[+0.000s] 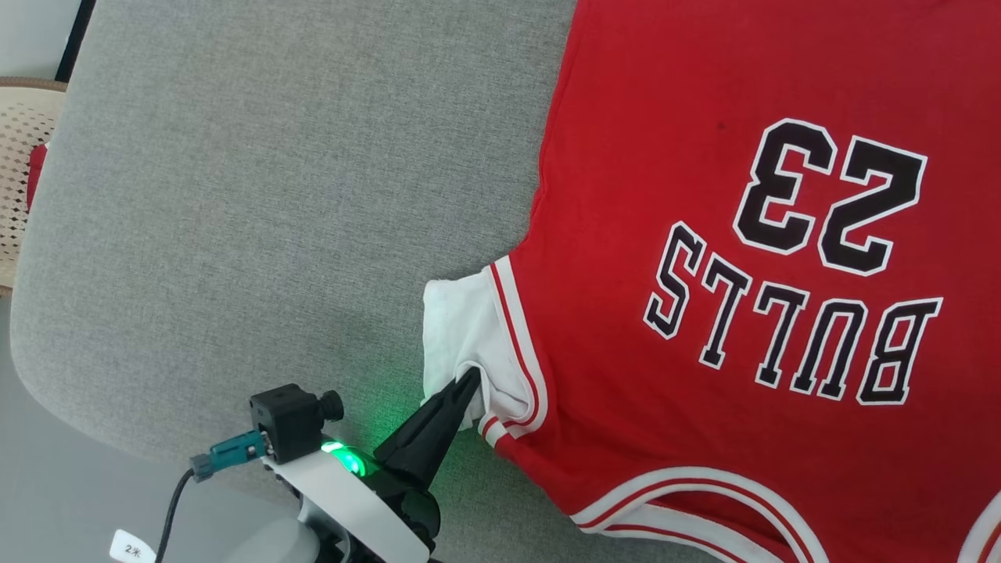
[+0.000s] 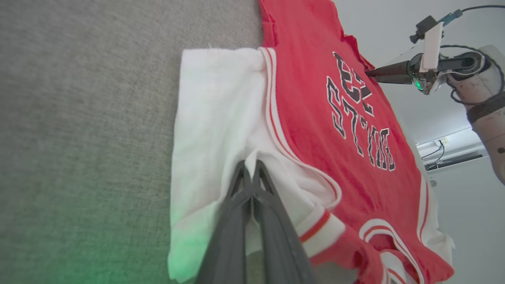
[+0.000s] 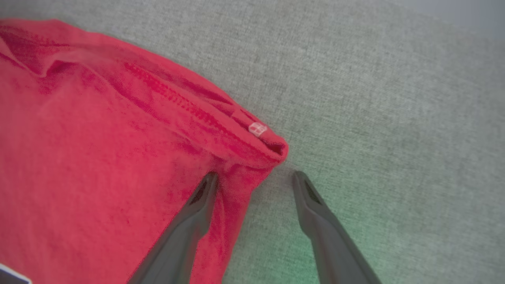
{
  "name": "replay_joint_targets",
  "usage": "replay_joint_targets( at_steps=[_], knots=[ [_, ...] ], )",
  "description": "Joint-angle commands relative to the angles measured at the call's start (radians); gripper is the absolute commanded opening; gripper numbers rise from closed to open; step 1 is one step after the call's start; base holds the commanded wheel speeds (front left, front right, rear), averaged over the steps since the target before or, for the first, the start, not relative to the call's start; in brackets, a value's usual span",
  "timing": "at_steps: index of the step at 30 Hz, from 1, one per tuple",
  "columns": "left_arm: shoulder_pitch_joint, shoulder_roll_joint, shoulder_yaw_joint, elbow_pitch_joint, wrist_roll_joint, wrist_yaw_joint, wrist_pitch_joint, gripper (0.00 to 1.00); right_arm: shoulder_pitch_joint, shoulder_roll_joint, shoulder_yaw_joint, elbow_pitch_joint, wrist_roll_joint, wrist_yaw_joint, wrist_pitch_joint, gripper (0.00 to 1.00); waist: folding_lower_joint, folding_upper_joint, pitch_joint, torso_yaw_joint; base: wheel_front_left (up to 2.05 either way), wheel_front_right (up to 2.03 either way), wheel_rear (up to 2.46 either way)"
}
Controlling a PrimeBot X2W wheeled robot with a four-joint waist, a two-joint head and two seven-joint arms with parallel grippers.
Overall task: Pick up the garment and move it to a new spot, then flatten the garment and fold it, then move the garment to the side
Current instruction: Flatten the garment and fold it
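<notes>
Head view has the garment point(image 1: 704, 234) lying spread on the grey cloth-covered counter point(image 1: 274, 195), front up, with its black-and-white lettering point(image 1: 790, 313) upside down to the camera. The left tool point(image 1: 468, 381) is closed, its tips pinching the edge of the white sleeve point(image 1: 457, 328) just beside the striped armhole trim point(image 1: 520, 344). In the left wrist view its two fingers point(image 2: 232, 228) press together, with sleeve cloth bunched at their tips. In the right wrist view the right tool point(image 3: 254, 177) stands apart at a red hem corner point(image 3: 268, 148), one finger over the fabric and the other over bare counter.
</notes>
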Motion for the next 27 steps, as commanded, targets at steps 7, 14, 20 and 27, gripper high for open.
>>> replay_joint_targets(
  at_steps=[7, 14, 20, 27],
  knots=[
    [-0.022, -0.003, -0.009, 0.014, -0.013, 0.002, -0.002, 0.00, 0.048, 0.011, 0.030, 0.038, 0.010, -0.001, -0.055, 0.00, 0.0000, 0.0000, -0.029, -0.005, 0.00, 0.00, 0.00],
    [0.010, 0.013, 0.020, 0.022, -0.023, 0.002, -0.002, 0.00, 0.074, -0.004, 0.034, 0.015, 0.085, -0.001, -0.121, 0.00, 0.0000, 0.0000, -0.093, -0.044, 0.00, 0.00, 0.00],
    [0.050, 0.039, 0.041, 0.042, -0.017, 0.002, -0.002, 0.00, 0.211, -0.065, 0.084, -0.084, 0.188, -0.001, -0.118, 0.00, 0.0000, 0.0000, -0.172, -0.089, 0.00, 0.00, 0.00],
    [0.103, 0.065, 0.064, 0.068, -0.027, 0.002, -0.002, 0.00, 0.491, -0.170, 0.098, -0.311, 0.342, -0.001, -0.111, 0.00, 0.0000, 0.0000, -0.247, -0.152, 0.00, 0.00, 0.00]
  ],
)
